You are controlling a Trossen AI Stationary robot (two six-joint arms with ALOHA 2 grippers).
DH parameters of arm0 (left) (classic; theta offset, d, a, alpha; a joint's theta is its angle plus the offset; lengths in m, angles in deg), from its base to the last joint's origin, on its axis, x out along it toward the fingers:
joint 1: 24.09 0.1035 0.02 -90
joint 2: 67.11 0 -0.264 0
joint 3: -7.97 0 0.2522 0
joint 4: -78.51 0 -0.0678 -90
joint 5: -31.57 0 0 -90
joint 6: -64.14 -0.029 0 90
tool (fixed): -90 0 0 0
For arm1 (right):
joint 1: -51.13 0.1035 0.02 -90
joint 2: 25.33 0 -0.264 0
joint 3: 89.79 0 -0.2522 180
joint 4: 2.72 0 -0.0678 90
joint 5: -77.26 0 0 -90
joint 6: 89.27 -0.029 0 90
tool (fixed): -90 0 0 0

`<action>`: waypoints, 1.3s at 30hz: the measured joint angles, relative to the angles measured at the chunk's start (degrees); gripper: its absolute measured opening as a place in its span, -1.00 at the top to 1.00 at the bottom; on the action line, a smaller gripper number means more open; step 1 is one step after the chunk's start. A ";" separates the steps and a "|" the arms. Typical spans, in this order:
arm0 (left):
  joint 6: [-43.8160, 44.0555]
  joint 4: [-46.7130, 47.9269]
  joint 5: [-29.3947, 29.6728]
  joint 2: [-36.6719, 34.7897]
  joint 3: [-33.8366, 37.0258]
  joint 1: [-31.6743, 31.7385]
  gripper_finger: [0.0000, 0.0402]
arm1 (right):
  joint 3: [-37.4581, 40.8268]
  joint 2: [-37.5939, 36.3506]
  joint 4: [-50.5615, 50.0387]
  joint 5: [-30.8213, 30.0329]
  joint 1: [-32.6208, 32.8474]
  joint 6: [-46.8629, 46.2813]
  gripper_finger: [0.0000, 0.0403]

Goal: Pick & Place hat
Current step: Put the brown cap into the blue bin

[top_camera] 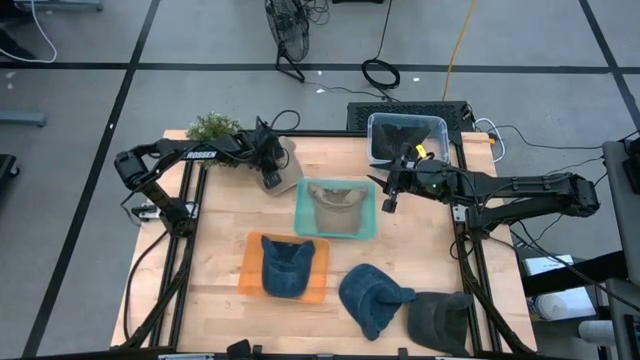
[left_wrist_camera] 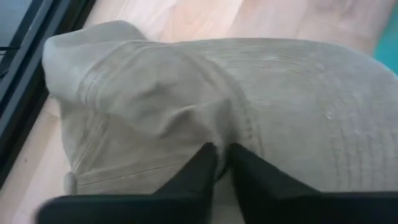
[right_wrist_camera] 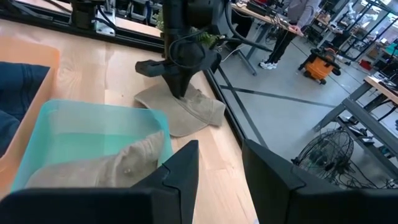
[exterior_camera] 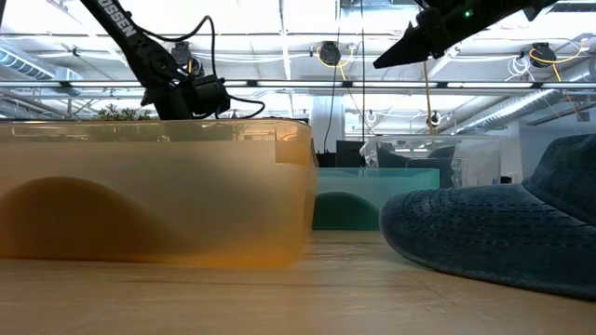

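Tabletop edge lay close: your left gripper (left_wrist_camera: 221, 163) had pinched only a fold of the hat (left_wrist_camera: 205, 99), so it could slip; right gripper (right_wrist_camera: 219, 163) waited, jaws apart.

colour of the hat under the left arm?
Tan hat, clearest in the left wrist view.

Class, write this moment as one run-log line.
left gripper: jaws pinching the beige hat on the table | right gripper: jaws open, empty, above the teal bin | stage: pick
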 joint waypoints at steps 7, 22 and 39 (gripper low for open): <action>0.60 2.32 -0.44 -4.32 -0.98 -0.26 0.90 | 0.00 0.00 0.01 -0.07 0.00 1.18 0.42; 1.10 8.10 -0.26 -20.50 -1.99 -3.83 0.96 | 0.00 0.00 0.01 -0.17 0.02 1.18 0.42; 2.21 1.52 -0.79 -24.35 -8.72 -24.61 0.97 | 0.00 0.00 0.24 -0.43 0.00 2.68 0.42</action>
